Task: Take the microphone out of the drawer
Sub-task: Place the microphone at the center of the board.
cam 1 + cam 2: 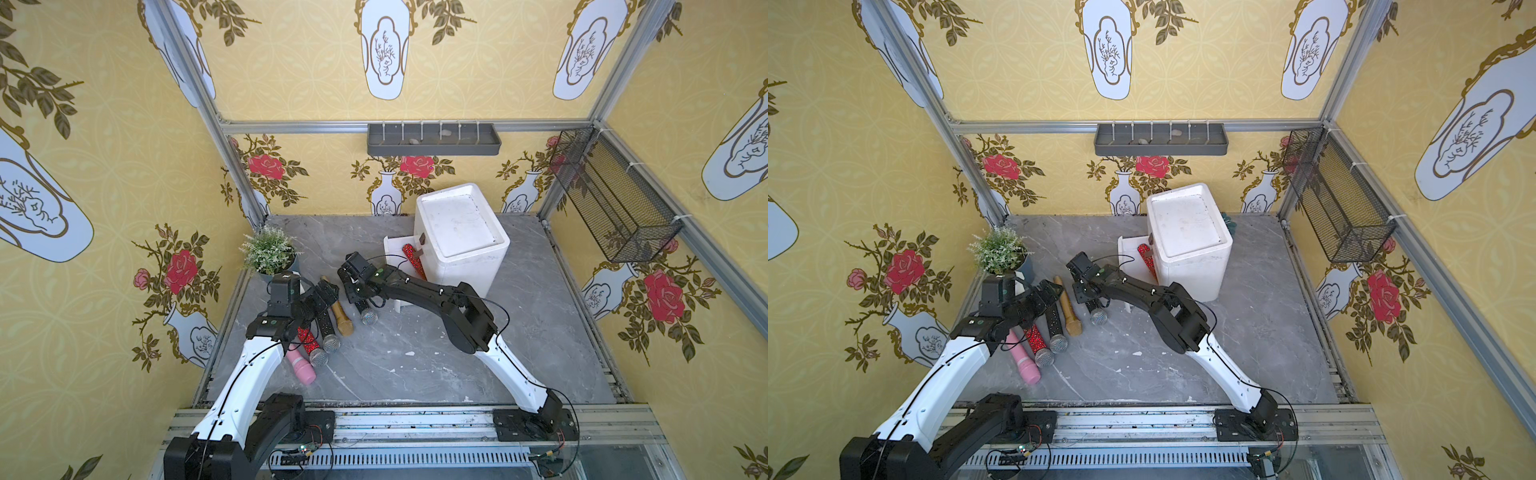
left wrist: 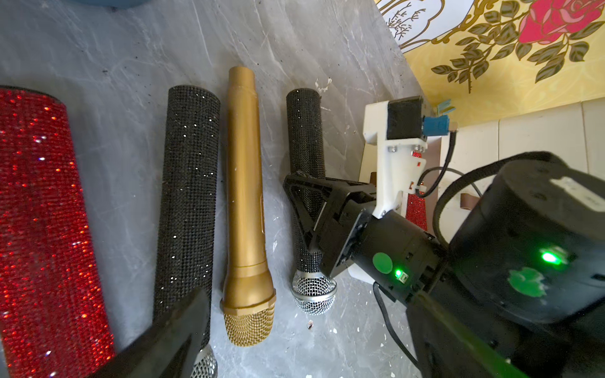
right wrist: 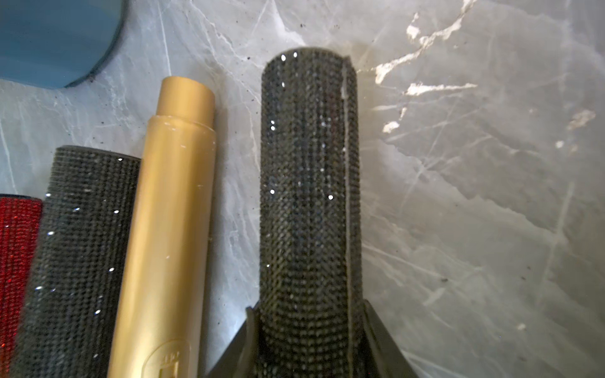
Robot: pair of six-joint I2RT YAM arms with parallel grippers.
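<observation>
Right jaws flank the black microphone (image 3: 311, 196), tabletop-laid.

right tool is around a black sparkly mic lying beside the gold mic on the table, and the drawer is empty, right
Not quite: the drawer is not empty. Both top views show a red sparkly mic lying in it. The rest holds: the right tool is around the black sparkly mic lying beside the gold mic on the table.

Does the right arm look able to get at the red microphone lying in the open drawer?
Probably yes. The drawer is open, and the red microphone lies exposed to the right of the right gripper. Its jaws straddle a black microphone on the table, which it must clear first.
</observation>
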